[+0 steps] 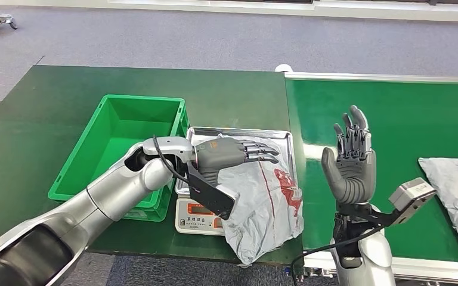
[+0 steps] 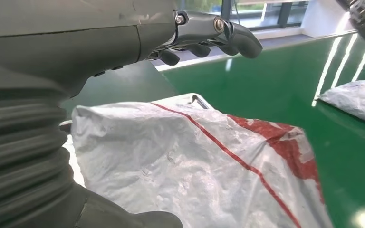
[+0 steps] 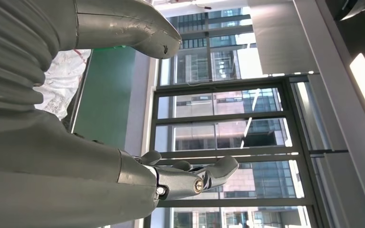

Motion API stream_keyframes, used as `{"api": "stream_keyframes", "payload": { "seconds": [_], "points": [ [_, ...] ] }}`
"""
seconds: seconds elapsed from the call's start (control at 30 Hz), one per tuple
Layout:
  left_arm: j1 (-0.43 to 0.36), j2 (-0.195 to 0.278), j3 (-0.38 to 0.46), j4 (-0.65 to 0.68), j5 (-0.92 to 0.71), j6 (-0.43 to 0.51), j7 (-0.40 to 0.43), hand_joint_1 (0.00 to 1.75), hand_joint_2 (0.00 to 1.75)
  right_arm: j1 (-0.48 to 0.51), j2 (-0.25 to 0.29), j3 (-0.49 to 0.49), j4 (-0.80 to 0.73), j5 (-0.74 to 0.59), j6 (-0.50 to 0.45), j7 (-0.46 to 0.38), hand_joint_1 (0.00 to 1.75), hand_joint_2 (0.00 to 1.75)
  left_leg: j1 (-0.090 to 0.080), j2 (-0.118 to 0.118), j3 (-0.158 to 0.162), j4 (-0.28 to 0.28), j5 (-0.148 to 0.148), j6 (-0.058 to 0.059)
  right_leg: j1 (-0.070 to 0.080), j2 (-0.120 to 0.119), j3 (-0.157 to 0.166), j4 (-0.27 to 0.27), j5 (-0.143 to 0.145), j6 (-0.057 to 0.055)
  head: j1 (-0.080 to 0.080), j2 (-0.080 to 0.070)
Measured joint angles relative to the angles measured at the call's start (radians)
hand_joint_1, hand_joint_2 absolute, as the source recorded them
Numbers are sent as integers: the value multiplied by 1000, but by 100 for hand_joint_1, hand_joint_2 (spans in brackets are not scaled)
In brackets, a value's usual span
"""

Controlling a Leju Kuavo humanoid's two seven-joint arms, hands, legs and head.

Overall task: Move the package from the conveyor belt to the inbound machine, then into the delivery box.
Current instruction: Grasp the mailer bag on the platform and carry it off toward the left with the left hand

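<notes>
Right hand [image 1: 350, 159] sits closest, raised upright over the green conveyor belt [image 1: 417, 119], fingers spread, holding nothing. Left hand [image 1: 226, 156] hovers flat above the grey package [image 1: 262, 202] on the scale tray [image 1: 238, 132], fingers apart. Green table [image 1: 53, 107], grey floor; right wrist view catches big windows [image 3: 228, 123]. Green crate [image 1: 119, 143] beside the scale.

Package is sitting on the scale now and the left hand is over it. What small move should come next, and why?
Probably lower the left hand and close it on the grey package. The package lies on the scale's tray, overhanging the front, while the fingers stretch flat above it, holding nothing. The green box beside the scale awaits; the right hand is raised, open.
</notes>
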State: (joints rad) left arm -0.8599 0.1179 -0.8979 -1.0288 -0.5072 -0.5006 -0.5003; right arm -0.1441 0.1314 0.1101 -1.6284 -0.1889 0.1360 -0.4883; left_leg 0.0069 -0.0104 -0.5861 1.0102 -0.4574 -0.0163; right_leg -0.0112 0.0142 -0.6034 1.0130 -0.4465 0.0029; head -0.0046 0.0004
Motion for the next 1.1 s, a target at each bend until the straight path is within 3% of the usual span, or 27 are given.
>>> {"api": "stream_keyframes", "payload": {
  "seconds": [0.27, 0.5, 0.77, 1.1],
  "points": [
    [83, -90, -61, 104, -195, 279, -11, 0, 175, 36, 1, -14, -29, 18, -4, -15, 0, 175, 0, 0, 0, 0, -1, 1, -1, 0, 0, 0, 0, 0, 0, 0],
    [164, -144, -76, 210, -222, 431, -9, 0, 175, 73, 3, -18, -40, 23, 2, -25, 0, 175, 0, 0, 0, 0, -1, 1, -1, 0, 0, 0, 0, 0, 0, 0],
    [197, -188, -76, 284, -240, 437, -27, 0, 175, 52, 6, -18, -38, 23, 6, -17, 0, 175, 0, 0, 0, 0, 0, 1, -1, 0, 0, 0, 0, 1, 0, 0],
    [198, -202, -76, 307, -243, 428, -35, 0, 175, 50, 6, -18, -37, 22, 6, -17, 0, 175, 0, 0, 0, 0, 0, 1, -1, 0, 0, 0, 0, 1, 0, 0]
  ]
}}
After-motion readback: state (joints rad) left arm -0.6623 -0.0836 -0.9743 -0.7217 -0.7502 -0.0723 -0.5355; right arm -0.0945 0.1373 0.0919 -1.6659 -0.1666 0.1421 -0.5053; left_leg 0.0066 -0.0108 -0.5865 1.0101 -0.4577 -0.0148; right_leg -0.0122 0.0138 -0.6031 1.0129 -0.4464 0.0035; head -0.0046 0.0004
